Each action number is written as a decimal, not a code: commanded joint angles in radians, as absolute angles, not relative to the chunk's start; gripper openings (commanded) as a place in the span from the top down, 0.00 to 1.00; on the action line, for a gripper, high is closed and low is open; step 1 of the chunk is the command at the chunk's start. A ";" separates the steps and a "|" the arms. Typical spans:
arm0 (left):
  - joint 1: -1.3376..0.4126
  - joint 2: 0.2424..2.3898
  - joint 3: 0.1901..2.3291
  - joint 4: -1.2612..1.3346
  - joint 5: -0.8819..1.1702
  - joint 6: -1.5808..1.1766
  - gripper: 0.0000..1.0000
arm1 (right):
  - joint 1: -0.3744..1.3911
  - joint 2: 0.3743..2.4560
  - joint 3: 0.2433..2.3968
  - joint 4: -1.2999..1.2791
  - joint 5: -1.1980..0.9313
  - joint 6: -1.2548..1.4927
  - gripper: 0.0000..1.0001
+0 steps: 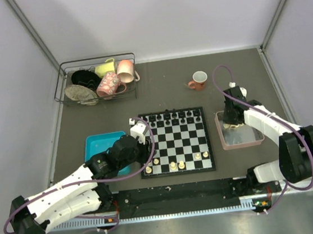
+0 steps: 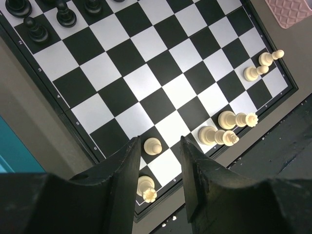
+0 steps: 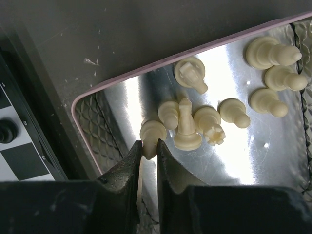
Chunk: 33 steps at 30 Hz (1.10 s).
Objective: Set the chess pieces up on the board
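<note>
The board (image 1: 176, 143) lies mid-table, with black figures (image 1: 170, 115) along its far rows and several cream-white chess pieces (image 1: 173, 165) on its near rows. My left gripper (image 1: 147, 152) hovers open over the board's near-left corner. A white pawn (image 2: 152, 146) and a white rook (image 2: 146, 187) stand on squares below the gap of that left gripper (image 2: 160, 140), untouched. My right gripper (image 1: 233, 124) reaches into the pink tray (image 1: 245, 146). In its wrist view the right gripper (image 3: 148, 146) is shut on the head of a standing white pawn (image 3: 152, 131), beside a bishop (image 3: 186, 127) and a rook (image 3: 210, 126).
A blue tray (image 1: 100, 143) sits left of the board, partly under my left arm. A wire basket (image 1: 98, 81) with cups and dishes stands at the back left. An orange mug (image 1: 198, 80) stands behind the board. More white pieces (image 3: 270, 52) lie in the pink tray (image 3: 126, 77).
</note>
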<state>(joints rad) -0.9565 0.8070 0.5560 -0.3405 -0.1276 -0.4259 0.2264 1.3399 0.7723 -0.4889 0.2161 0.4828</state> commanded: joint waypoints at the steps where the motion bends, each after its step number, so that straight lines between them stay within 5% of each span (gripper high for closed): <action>1: -0.960 0.788 0.546 -0.299 -0.126 -0.439 0.57 | 0.218 1.325 0.762 -0.454 0.222 0.482 0.93; 11: -0.959 0.792 0.549 -0.295 -0.126 -0.443 0.57 | 0.235 1.139 0.853 -0.584 0.209 0.451 1.00; 15: -0.959 0.788 0.546 -0.295 -0.127 -0.452 0.56 | 0.436 1.114 0.949 -0.641 0.331 0.451 1.00; 27: -0.934 0.648 0.476 -0.291 -0.311 -0.586 0.52 | 0.949 1.239 1.057 -0.650 0.255 0.511 1.00; 33: -0.660 0.621 0.473 -0.298 -0.082 -0.586 0.52 | 1.091 1.278 1.077 -0.624 0.184 0.479 0.99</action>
